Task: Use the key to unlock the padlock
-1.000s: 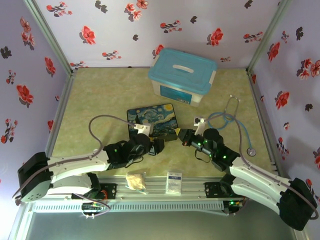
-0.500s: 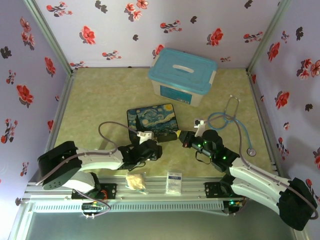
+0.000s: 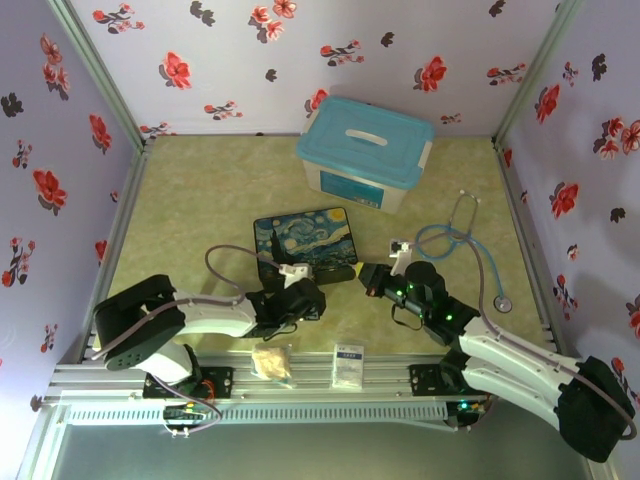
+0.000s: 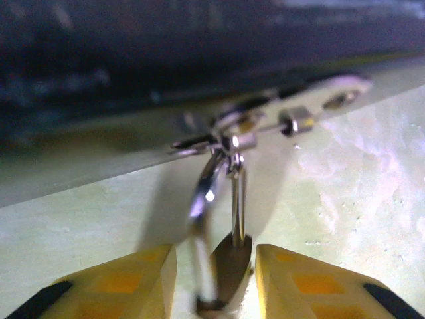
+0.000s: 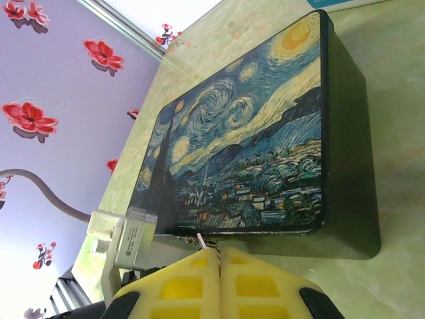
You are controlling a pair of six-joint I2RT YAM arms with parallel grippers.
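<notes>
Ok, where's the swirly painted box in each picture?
Top view: the box sits near the middle of the green table.
Left wrist view: the dark blur across the top is probably its side.
Right wrist view: it is big, in the upper right.
Shared landmark: the green table under it.

text: none legible | white card (image 3: pixel 348 365): print too small (blue stripe on top) | bin label (image 3: pixel 348 187): blurred
</notes>
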